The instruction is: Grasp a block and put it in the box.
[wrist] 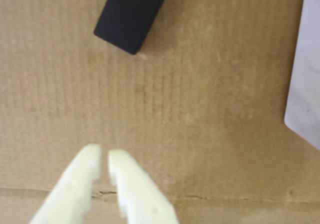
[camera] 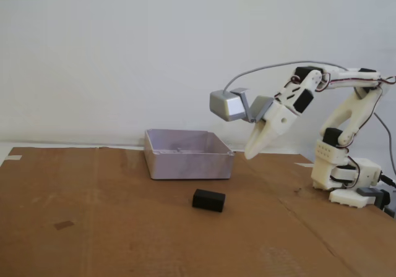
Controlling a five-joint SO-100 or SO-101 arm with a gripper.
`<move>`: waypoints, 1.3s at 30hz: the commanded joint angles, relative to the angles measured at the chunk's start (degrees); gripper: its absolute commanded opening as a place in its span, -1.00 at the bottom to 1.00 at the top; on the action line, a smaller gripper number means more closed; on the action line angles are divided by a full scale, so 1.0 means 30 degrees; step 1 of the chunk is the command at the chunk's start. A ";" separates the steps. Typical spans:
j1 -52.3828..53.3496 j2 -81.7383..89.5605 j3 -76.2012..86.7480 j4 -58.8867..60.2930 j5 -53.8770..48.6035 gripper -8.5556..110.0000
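Matte black and hard-edged, the block (camera: 208,200) lies on the cardboard (camera: 111,227) below and ahead of the nearly closed, empty gripper (camera: 250,154), looking light, rigid and best pinched across its short flat sides.

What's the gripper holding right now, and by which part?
Nothing. The gripper is nearly shut and empty, raised above the cardboard; the black block lies untouched in front of the box.
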 commanded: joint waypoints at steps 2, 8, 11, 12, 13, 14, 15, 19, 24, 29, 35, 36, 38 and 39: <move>-0.0205 -0.0029 -0.2637 -0.0850 0.0527 -0.85; -0.0205 -0.0967 -0.3076 -0.1699 0.0791 -0.85; -0.0205 -0.1582 -0.3223 -0.2988 0.0762 -0.85; -0.0205 -0.1816 -0.3223 -0.3340 0.0762 -0.85; -0.0205 -0.2021 -0.3223 -0.3662 0.0762 -0.85; -0.0205 -0.2256 -0.3223 -0.3955 0.0762 -0.85; -0.0205 -0.2490 -0.3223 -0.4189 0.0762 -0.85; -0.0205 -0.3164 -0.3223 -0.5010 0.0615 -0.85; -0.0059 -0.3223 -0.3164 -0.5479 0.0527 -0.85; 0.0029 -0.3369 -0.2959 -0.5479 0.0527 -0.85; 0.0088 -0.3926 -0.2930 -0.5479 0.0498 -0.85; 0.0088 -0.4277 -0.3047 -0.5479 0.0498 -0.85; 0.0029 -0.5127 -0.3223 -0.5508 0.0498 -0.85; -0.0059 -0.5391 -0.3252 -0.5508 0.0498 -0.85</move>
